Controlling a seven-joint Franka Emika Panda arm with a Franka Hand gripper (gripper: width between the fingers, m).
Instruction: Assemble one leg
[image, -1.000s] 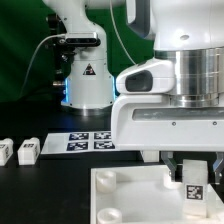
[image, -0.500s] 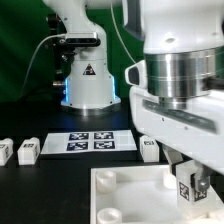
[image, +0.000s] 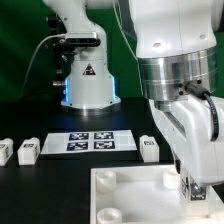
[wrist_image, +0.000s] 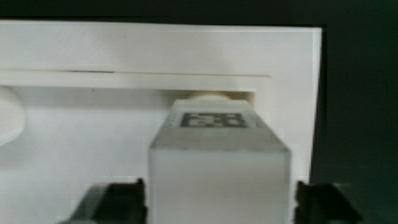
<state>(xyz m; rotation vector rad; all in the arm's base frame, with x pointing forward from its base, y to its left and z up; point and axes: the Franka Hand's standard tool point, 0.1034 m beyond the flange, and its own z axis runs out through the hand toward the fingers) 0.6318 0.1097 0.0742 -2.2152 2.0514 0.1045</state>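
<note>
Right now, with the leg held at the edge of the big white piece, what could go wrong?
1. In the wrist view the leg, held in the hand, meets the white tray piece near its edge; if it is off the socket, it may jam.
2. In the exterior view the arm hides the contact, so misalignment could go unseen.
3. Pushing could shift the tray piece.

Turns at the wrist and stays at the same height. The leg (wrist_image: 215, 150) stays as high as before, almost out of sight now. Uncovers another small block (image: 149, 148) beside the marker board (image: 88, 142).
</note>
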